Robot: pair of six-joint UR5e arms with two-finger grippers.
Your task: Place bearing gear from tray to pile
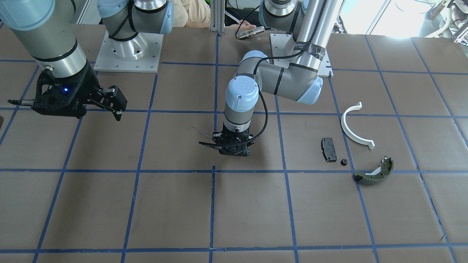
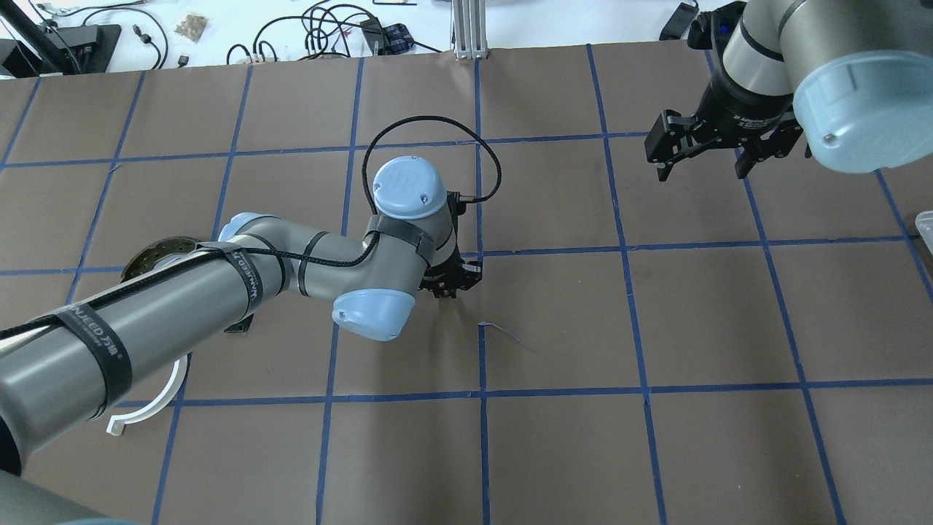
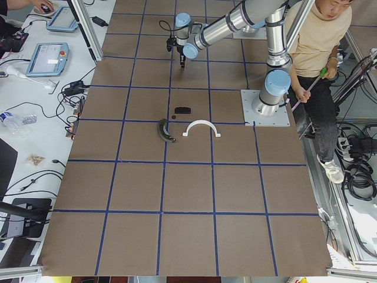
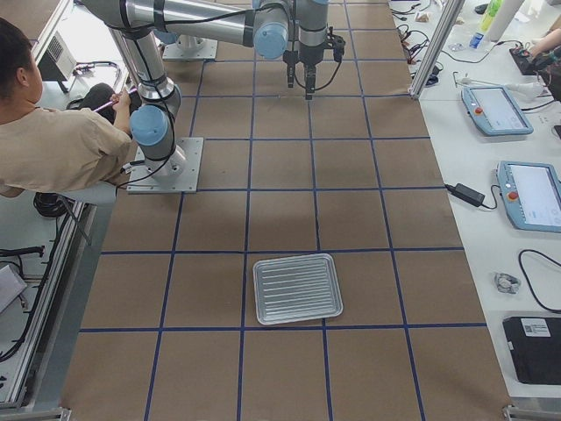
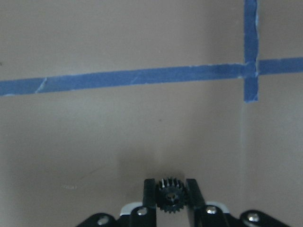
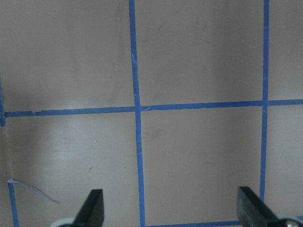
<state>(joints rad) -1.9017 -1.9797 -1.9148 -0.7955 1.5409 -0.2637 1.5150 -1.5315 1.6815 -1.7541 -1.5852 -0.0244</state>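
My left gripper (image 5: 170, 184) is shut on a small black toothed bearing gear (image 5: 170, 199). It hangs low over the brown table near the middle (image 1: 234, 150), well apart from the pile. The pile lies on the robot's left side: a white half-ring (image 1: 354, 128), a small black plate (image 1: 329, 149) and an olive-green brake shoe (image 1: 374, 172). A tiny black part (image 1: 343, 162) lies between the plate and the shoe. My right gripper (image 6: 170, 210) is open and empty, held above the table (image 2: 701, 169). The silver ribbed tray (image 4: 298, 288) looks empty.
Blue tape lines (image 1: 213, 171) divide the brown table into squares. A loose strip of tape (image 2: 503, 332) curls up near my left gripper. A person (image 3: 318, 53) sits behind the robot bases. Tablets and cables lie on the side benches.
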